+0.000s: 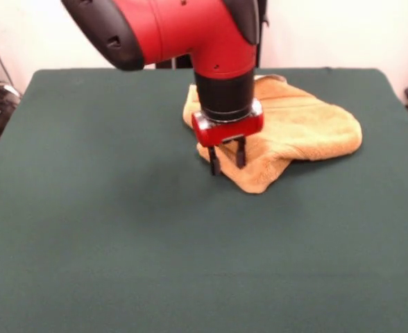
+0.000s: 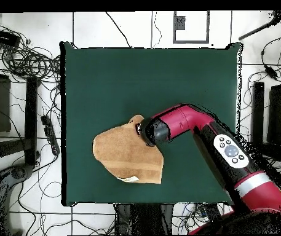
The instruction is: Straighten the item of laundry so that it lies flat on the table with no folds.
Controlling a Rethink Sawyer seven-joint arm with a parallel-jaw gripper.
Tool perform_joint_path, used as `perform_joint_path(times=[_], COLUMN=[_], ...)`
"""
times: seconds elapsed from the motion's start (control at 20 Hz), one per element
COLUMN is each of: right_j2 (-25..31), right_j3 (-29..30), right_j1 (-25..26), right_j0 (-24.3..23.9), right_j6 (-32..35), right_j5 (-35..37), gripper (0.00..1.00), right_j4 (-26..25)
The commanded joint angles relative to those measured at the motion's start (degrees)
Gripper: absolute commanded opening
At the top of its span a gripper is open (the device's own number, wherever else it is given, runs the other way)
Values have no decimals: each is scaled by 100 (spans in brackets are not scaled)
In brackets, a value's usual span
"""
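The orange-tan towel (image 1: 304,125) lies rumpled and folded over on itself on the green table (image 1: 121,229), just right of centre in the front view. In the overhead view the towel (image 2: 125,153) sits near the table's bottom edge, its white tag (image 2: 130,179) at its lower edge. My gripper (image 1: 226,161) points straight down at the towel's near left corner. Its two black fingers (image 1: 214,161) stand apart with a gap between them and nothing in it. Whether the tips touch the cloth is unclear. In the overhead view the wrist (image 2: 149,131) hides the fingers.
The red arm (image 2: 229,150) reaches in from the table's lower right in the overhead view. Cables and black stands (image 2: 10,110) lie on the floor left of the table. More gear (image 2: 278,117) stands to its right. Bare green cloth (image 2: 155,80) spreads beyond the towel.
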Motion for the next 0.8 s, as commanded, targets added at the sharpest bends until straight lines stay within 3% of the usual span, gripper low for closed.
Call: perform_joint_path(times=[0.05, 0.8], right_j2=[-447, -718], right_j3=[-219, -101], right_j1=[95, -149], right_j0=[174, 70], right_j6=[304, -391], right_j5=[-1132, -1044], gripper=[100, 100], right_j4=[-363, -43])
